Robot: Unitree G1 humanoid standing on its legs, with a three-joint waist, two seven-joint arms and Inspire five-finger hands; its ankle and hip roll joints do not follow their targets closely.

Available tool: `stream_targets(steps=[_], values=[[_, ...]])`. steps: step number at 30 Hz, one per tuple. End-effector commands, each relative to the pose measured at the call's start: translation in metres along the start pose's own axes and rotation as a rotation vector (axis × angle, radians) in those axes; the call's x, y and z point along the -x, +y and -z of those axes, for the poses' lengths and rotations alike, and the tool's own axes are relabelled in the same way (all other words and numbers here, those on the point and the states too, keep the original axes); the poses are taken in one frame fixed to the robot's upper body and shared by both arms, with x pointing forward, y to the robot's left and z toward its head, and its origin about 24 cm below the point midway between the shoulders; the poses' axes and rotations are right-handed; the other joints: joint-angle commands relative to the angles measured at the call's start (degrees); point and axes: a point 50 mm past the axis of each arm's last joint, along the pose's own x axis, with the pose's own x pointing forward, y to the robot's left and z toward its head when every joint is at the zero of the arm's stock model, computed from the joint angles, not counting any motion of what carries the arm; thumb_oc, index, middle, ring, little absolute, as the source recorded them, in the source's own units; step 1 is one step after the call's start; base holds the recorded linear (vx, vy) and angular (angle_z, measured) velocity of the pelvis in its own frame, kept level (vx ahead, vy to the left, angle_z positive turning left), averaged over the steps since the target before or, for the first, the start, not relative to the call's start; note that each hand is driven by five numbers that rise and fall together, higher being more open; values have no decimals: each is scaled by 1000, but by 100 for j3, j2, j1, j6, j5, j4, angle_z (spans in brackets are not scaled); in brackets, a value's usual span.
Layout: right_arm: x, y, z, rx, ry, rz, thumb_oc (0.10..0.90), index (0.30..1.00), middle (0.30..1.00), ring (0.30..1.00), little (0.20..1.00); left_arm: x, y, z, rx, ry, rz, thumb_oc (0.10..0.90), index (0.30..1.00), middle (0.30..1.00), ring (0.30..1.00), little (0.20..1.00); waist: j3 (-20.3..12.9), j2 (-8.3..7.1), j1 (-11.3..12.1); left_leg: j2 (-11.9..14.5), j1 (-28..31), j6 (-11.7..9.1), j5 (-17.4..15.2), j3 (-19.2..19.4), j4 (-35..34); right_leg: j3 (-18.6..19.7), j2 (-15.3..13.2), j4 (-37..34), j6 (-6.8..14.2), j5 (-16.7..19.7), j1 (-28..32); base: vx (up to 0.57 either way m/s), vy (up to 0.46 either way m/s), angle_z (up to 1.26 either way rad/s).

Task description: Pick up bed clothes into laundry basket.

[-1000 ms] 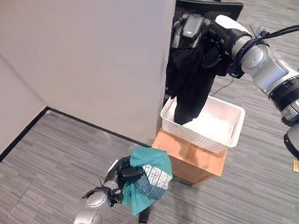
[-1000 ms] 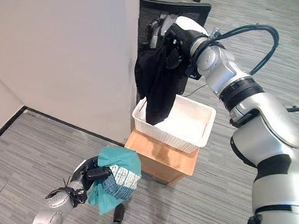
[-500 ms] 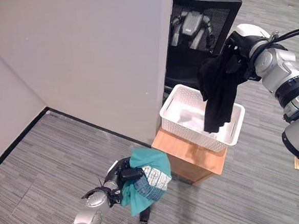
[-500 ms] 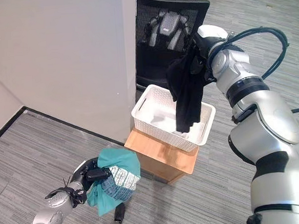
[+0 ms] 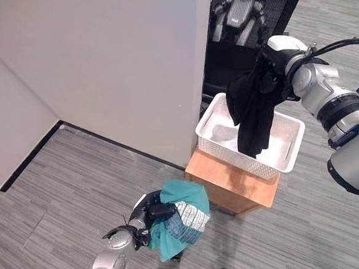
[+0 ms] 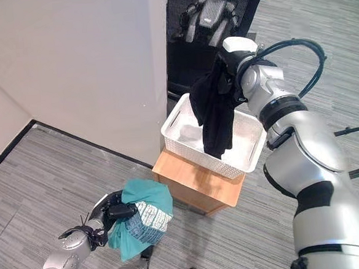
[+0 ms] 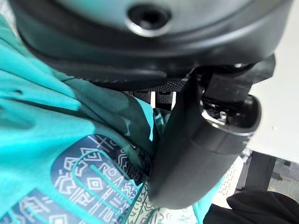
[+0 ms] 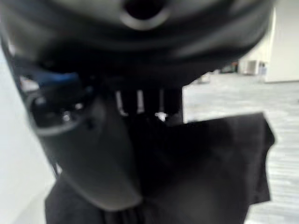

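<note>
Right hand (image 5: 272, 63) upper right, clenched on black garment (image 5: 249, 108) hanging into white basket (image 5: 292, 154); left hand (image 5: 149, 212) bottom centre clutching teal cloth (image 5: 179, 224).

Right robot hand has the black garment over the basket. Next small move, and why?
Probably open the right robot hand and drop the black garment. It hangs above the white laundry basket with its lower end already inside the rim, so it should fall in. The left robot hand holds the teal cloth in the air; that goes next.
</note>
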Motion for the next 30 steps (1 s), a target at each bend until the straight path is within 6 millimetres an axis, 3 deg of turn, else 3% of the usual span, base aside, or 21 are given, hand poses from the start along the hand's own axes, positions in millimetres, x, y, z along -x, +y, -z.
stream_targets(steps=[1, 16, 18, 30], values=[[14, -87, -2, 41, 13, 257, 400, 300, 300, 300, 300, -4, -18, -60, -23, -277, 116, 400, 300, 300, 300, 300, -9, -189, 102, 145, 148, -264, -290, 115, 2, -34, -80, 26, 160, 177, -70, 0, 0, 0], [12, -76, 16, 14, 99, 231, 400, 300, 300, 300, 300, 1, -24, -69, -17, -321, 140, 400, 300, 300, 300, 300, 206, -67, 242, 91, -65, -272, -221, -18, 2, -96, -65, 26, 135, 170, -212, -12, 4, 5], [12, -74, 16, -40, 89, 219, 800, 900, 900, 900, 900, 0, -26, -68, -2, -321, 147, 400, 300, 300, 300, 300, 217, -78, 249, 94, -58, -272, -219, -23, 2, -99, -59, 26, 132, 163, -212, 0, 0, 0], [12, -76, 13, -27, 100, 215, 800, 900, 900, 900, 900, -1, -25, -68, -5, -313, 149, 400, 300, 300, 300, 300, 173, -70, 229, 103, -29, -275, -245, -40, 2, -129, -70, 26, 133, 115, -168, 0, 0, 0]])
